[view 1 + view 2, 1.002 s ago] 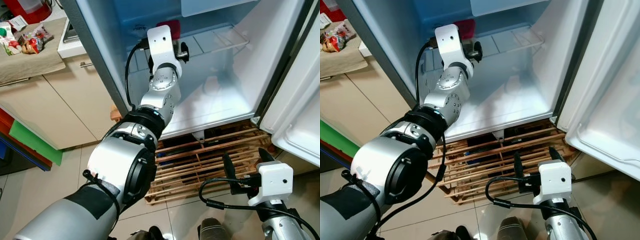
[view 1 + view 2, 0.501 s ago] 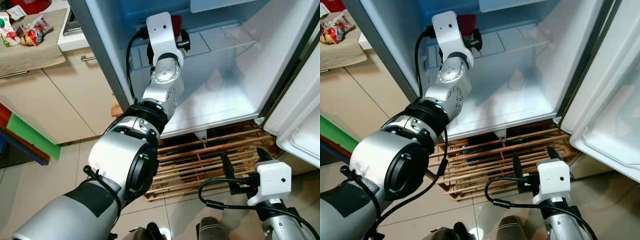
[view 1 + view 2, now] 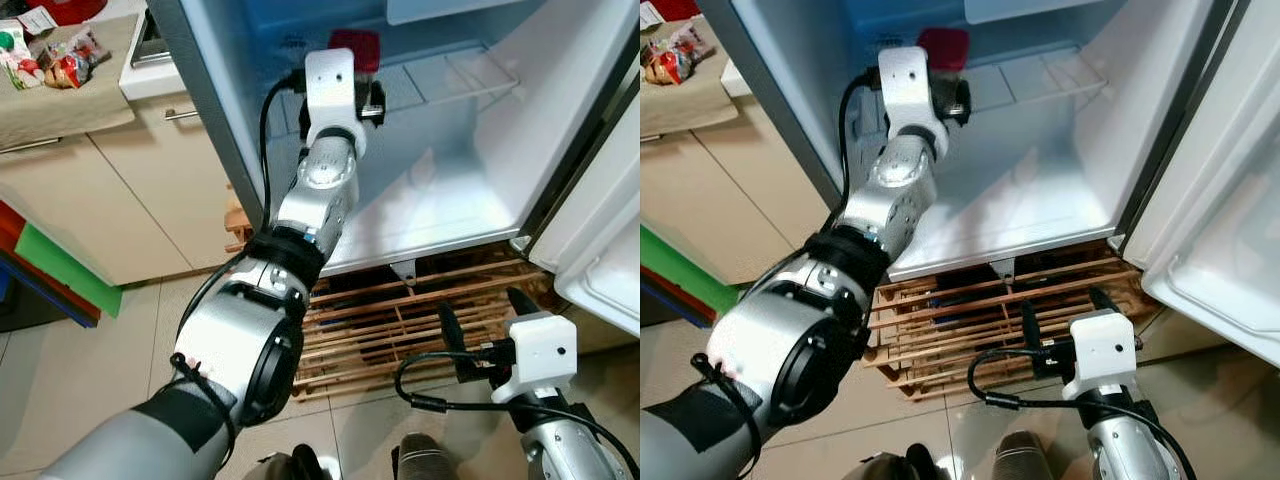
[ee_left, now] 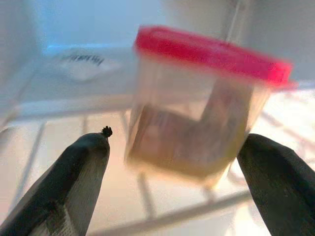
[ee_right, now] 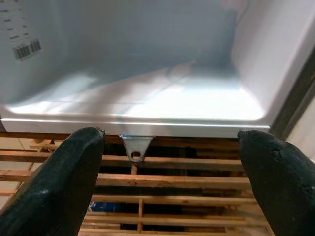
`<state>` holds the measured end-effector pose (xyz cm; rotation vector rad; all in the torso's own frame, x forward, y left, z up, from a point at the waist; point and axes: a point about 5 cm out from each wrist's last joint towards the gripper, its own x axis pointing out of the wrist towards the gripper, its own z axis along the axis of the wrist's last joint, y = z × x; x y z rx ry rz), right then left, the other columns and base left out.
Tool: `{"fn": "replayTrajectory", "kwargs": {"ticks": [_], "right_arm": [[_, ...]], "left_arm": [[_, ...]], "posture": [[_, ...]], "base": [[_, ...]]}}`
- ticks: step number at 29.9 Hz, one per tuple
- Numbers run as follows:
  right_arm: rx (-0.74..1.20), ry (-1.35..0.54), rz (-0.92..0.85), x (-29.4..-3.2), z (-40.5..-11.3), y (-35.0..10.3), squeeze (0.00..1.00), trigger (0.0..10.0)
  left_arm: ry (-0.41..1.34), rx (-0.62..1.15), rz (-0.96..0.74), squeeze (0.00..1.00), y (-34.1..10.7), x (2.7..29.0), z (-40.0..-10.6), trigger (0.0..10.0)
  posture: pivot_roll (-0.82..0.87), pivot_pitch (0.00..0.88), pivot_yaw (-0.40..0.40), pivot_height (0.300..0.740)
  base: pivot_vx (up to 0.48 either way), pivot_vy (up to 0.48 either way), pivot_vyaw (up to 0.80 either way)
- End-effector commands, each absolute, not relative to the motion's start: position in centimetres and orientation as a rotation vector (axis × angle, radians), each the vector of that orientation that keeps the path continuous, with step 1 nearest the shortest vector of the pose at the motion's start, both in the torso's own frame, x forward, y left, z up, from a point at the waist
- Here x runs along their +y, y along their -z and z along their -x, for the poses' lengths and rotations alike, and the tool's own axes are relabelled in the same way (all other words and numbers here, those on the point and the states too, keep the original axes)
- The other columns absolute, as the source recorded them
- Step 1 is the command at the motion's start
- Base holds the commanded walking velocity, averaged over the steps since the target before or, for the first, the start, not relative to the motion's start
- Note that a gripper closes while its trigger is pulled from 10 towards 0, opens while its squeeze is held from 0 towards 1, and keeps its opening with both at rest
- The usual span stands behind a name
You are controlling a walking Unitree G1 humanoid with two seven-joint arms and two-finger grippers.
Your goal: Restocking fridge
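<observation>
Inside the open fridge (image 3: 560, 120), on the wire shelf (image 3: 440, 80), a clear tub with a red lid (image 4: 202, 105) stands between the spread fingers of the left gripper (image 4: 177, 162), which do not touch it. To the robot's left are beige cabinets (image 3: 110, 190) and a cloth-covered counter with snack packets (image 3: 60, 70), while the white fridge door (image 3: 1230, 230) hangs open on its right. Low over the tiled floor (image 3: 80, 390) the right gripper (image 5: 170, 162) hangs with fingers apart, pointing at the wooden slat pallet (image 5: 147, 201) under the fridge's bare bottom compartment.

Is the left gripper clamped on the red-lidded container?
No: the left gripper is open, its fingers apart from the container on the wire shelf.
</observation>
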<state>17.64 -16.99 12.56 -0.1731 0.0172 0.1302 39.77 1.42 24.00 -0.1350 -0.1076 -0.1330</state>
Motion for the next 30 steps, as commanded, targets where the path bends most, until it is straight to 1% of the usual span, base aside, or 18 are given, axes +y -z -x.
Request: {"fn": "replayTrajectory", "kwargs": {"ticks": [1, 3, 4, 10, 15, 20, 21, 23, 25, 26, 28, 30], "right_arm": [[0.037, -0.139, 0.160, -16.8, -17.7, -12.1, 0.00, 10.0], [0.034, -0.143, 0.158, -16.8, -17.9, -12.1, 0.00, 10.0], [0.031, -0.149, 0.155, -16.7, -18.2, -12.0, 0.00, 10.0], [0.023, -0.144, 0.156, -16.9, -18.6, -12.0, 0.00, 10.0], [0.012, -0.135, 0.160, -17.1, -19.1, -12.0, 0.00, 10.0], [-0.020, -0.122, 0.163, -17.3, -20.0, -12.2, 0.00, 10.0], [-0.031, -0.110, 0.160, -17.4, -20.3, -12.3, 0.00, 10.0], [-0.040, -0.088, 0.147, -17.7, -20.6, -12.5, 0.00, 10.0], [-0.042, -0.080, 0.141, -17.8, -20.7, -12.5, 0.00, 10.0], [-0.043, -0.065, 0.126, -18.0, -20.9, -12.5, 0.00, 10.0], [-0.044, -0.040, 0.099, -18.5, -21.3, -12.5, 0.00, 10.0], [-0.046, -0.038, 0.104, -18.6, -21.4, -12.4, 0.00, 10.0]], "left_arm": [[0.145, -0.065, 0.136, 1.00, -22.6, 0.7, -39.2, 10.0], [0.138, -0.061, 0.118, 1.00, -22.1, 1.4, -39.2, 10.0], [0.138, -0.071, 0.100, 1.00, -22.0, 2.3, -39.0, 10.0], [0.218, -0.117, 0.032, 1.00, -22.5, 4.0, -37.7, 10.0], [0.293, -0.128, 0.006, 1.00, -22.6, 4.5, -36.4, 10.0], [0.442, -0.061, 0.000, 1.00, -21.2, 5.0, -33.8, 10.0], [0.513, -0.069, 0.001, 0.00, -20.8, 5.5, -32.6, 10.0], [0.581, -0.071, 0.041, 0.00, -20.1, 6.6, -31.3, 10.0], [0.597, -0.076, 0.063, 0.00, -19.9, 7.1, -30.9, 10.0], [0.590, -0.082, 0.016, 0.00, -19.4, 7.9, -30.4, 10.0], [0.594, -0.034, 0.008, 0.00, -18.0, 9.4, -29.2, 10.0], [0.616, -0.034, -0.009, 0.00, -17.5, 10.0, -28.1, 10.0]], "posture": [[-0.32, 0.098, 0.141, 0.740], [-0.31, 0.089, 0.139, 0.740], [-0.30, 0.082, 0.137, 0.740], [-0.27, 0.057, 0.132, 0.740], [-0.26, 0.035, 0.132, 0.740], [-0.26, 0.000, 0.140, 0.740], [-0.25, 0.000, 0.145, 0.740], [-0.25, 0.000, 0.147, 0.740], [-0.25, 0.000, 0.146, 0.740], [-0.24, 0.000, 0.143, 0.740], [-0.22, 0.000, 0.131, 0.740], [-0.21, 0.000, 0.122, 0.740]], "base": [[0.000, 0.000, 0.00], [0.000, 0.000, 0.00], [0.000, 0.000, 0.00], [0.000, 0.000, 0.00], [0.000, 0.000, 0.00], [0.000, 0.000, 0.00], [0.000, 0.000, 0.00], [0.000, 0.000, 0.00], [0.000, 0.000, 0.00], [0.000, 0.000, 0.00], [0.000, 0.000, 0.00], [0.000, 0.000, 0.00]]}}
